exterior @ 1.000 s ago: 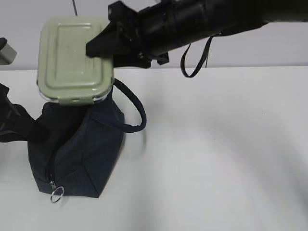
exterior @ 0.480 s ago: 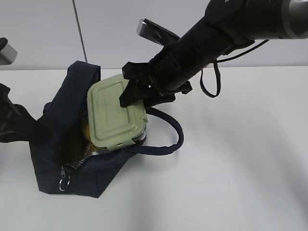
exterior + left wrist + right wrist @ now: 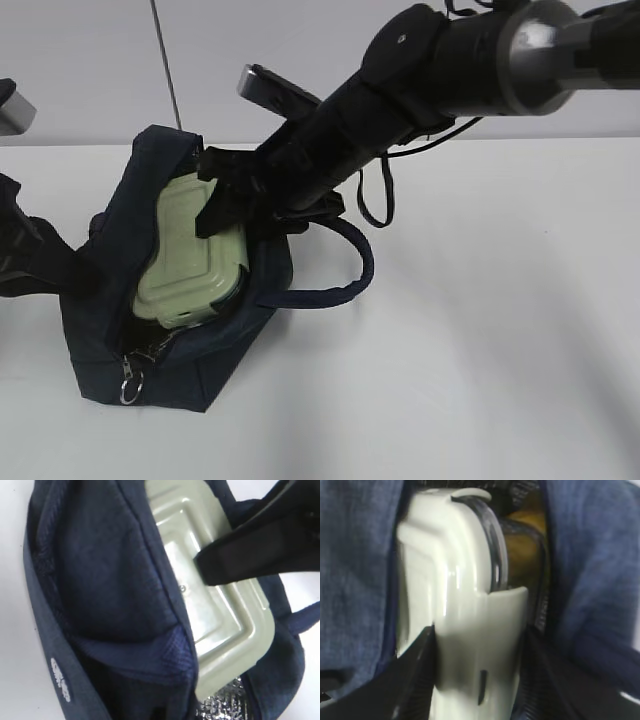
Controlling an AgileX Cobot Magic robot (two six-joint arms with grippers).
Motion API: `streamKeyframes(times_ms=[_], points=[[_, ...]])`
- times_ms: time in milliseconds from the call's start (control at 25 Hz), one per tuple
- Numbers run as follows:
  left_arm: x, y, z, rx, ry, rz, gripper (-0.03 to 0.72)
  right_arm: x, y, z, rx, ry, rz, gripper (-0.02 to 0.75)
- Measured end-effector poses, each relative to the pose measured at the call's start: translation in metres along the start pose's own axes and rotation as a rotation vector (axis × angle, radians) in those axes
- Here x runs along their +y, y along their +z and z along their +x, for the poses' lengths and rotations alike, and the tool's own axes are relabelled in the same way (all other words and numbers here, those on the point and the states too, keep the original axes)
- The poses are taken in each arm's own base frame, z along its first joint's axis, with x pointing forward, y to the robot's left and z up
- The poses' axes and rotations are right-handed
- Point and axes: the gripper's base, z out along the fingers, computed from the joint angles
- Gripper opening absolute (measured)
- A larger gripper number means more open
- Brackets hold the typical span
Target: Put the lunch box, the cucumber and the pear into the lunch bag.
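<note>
The navy lunch bag [image 3: 185, 355] stands open at the left. The lunch box [image 3: 190, 262], sage-green lid up and tilted, sits partly inside its opening. My right gripper [image 3: 228, 205] is shut on the lunch box, one black finger across the lid [image 3: 260, 550]. In the right wrist view the fingers [image 3: 415, 680] clamp the box [image 3: 465, 605] between the bag's walls [image 3: 355, 570]. A yellow-orange patch, likely the pear [image 3: 525, 550], lies deeper in the bag. The cucumber is hidden. My left gripper [image 3: 45, 265] holds the bag's left side; its fingers are covered by fabric [image 3: 100, 580].
The bag's loop handle [image 3: 350, 270] sticks out above the white table [image 3: 480, 330] to the right of the bag. The zipper pull ring [image 3: 130, 385] hangs at the bag's front. Silver foil lining [image 3: 225, 705] shows under the box. A grey wall stands behind.
My right gripper has brought the lunch box down from above the bag into its opening. The bag's top has spread open and the handle has been pushed out to the right.
</note>
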Motion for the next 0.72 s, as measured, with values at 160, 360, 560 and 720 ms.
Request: streamKeyframes(times_ms=[160,360,560,720], points=[[0.000,0.000,0.000,0.001,0.001,0.000,-0.015,0.007,0.014,-0.002,0.016,-0.020,-0.018,0.357],[-0.001,0.000,0.001,0.007,0.000,0.006,-0.015,0.013,0.013,-0.004,0.072,-0.078,-0.057,0.440],[-0.001,0.000,0.001,0.011,0.000,0.008,-0.015,0.031,-0.010,-0.018,0.082,-0.209,-0.025,0.464],[-0.001,0.000,0.001,0.010,0.000,0.007,-0.015,0.043,-0.044,-0.027,0.025,-0.307,0.101,0.465]])
